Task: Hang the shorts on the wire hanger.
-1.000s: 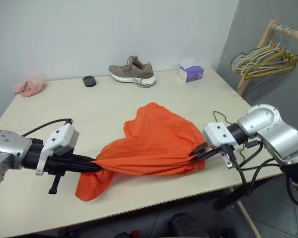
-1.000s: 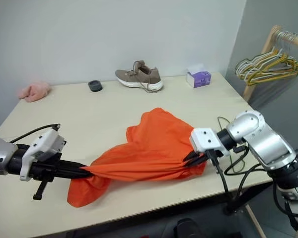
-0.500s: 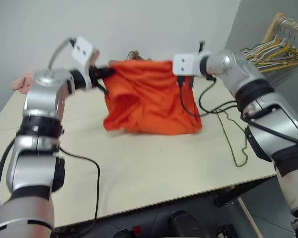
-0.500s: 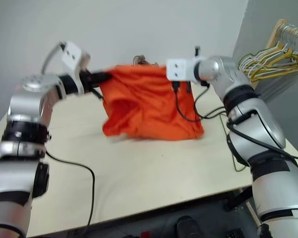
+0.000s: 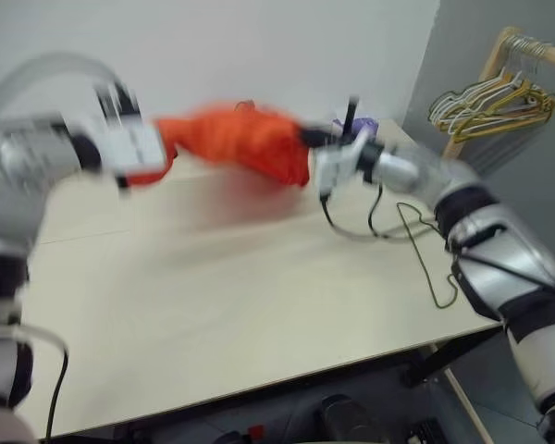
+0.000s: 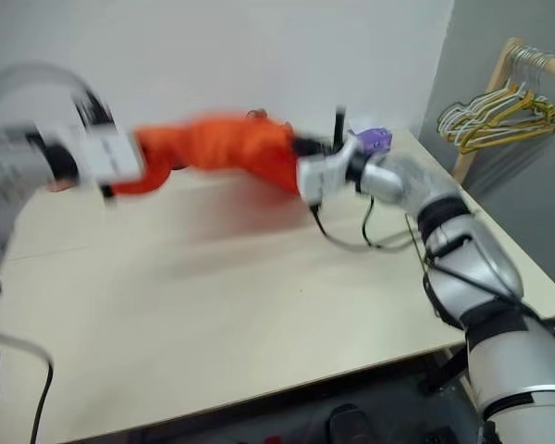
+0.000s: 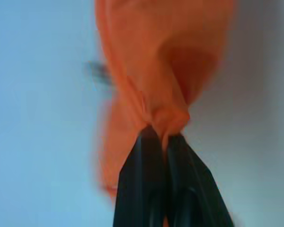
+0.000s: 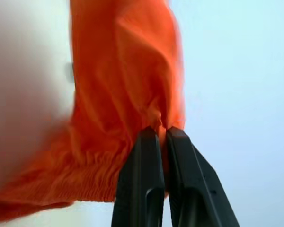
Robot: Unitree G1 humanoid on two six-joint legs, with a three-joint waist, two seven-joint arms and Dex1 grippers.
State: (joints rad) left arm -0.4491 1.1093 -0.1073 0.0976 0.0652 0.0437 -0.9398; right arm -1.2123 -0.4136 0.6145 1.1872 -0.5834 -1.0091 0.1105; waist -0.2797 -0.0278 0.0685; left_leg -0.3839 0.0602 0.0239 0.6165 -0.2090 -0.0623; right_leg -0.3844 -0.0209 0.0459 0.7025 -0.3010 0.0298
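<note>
Since half a second ago the shorts (image 5: 231, 139) are swinging from a hanging drape to a stretched band over the table's (image 5: 222, 305) far edge, probably to fling them out and lay them flat on the table. In the wrist views, the left gripper (image 7: 163, 137) and right gripper (image 8: 162, 131) are each clamping narrowly on bunched orange fabric.

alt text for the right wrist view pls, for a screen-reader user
The right gripper has its two black fingers shut on a bunched fold of the bright orange shorts. The fabric hangs away from the fingertips, with the gathered elastic waistband beside the fingers, against a plain pale background.
</note>
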